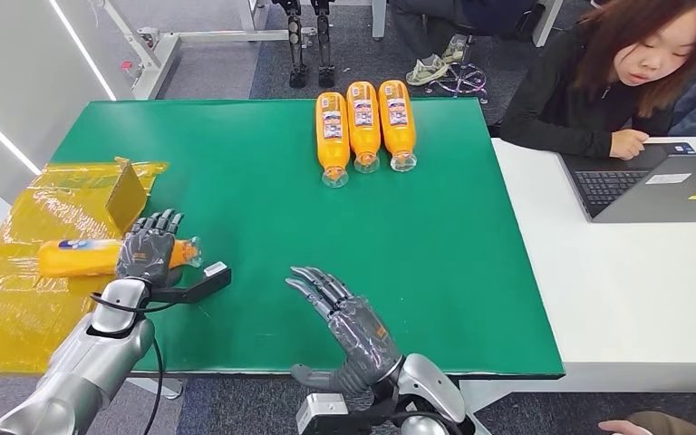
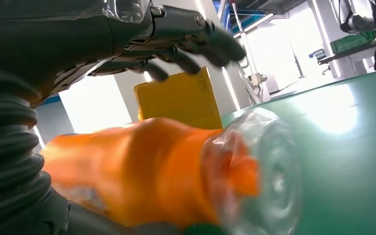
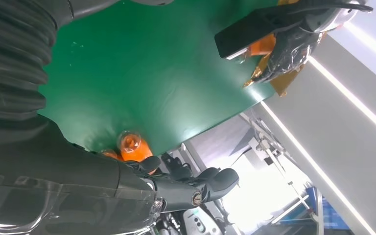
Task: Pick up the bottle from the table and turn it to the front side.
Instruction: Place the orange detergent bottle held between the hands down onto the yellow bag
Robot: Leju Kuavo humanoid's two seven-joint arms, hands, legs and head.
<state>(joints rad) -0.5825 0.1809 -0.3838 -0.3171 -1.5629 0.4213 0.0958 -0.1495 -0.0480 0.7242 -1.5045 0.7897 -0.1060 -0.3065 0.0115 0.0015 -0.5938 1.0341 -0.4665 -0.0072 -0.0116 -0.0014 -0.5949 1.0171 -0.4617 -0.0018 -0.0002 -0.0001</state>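
An orange bottle (image 1: 77, 256) lies on its side on a yellow plastic sheet (image 1: 18, 299) at the left edge of the green table (image 1: 236, 199), its clear end pointing right. My left hand (image 1: 149, 246) lies over the bottle's right part. Seen from the left wrist, the bottle (image 2: 152, 176) sits just under the palm, while the fingers (image 2: 196, 39) stretch out above it without wrapping it. My right hand (image 1: 349, 326) hovers open, fingers spread, over the table near its front edge. Its fingers (image 3: 196, 188) hold nothing.
Three more orange bottles (image 1: 363, 122) lie side by side at the table's far middle. A yellow box (image 1: 127, 195) stands just beyond my left hand. A person sits at the far right with a laptop (image 1: 662, 186) on a white table (image 1: 616, 299).
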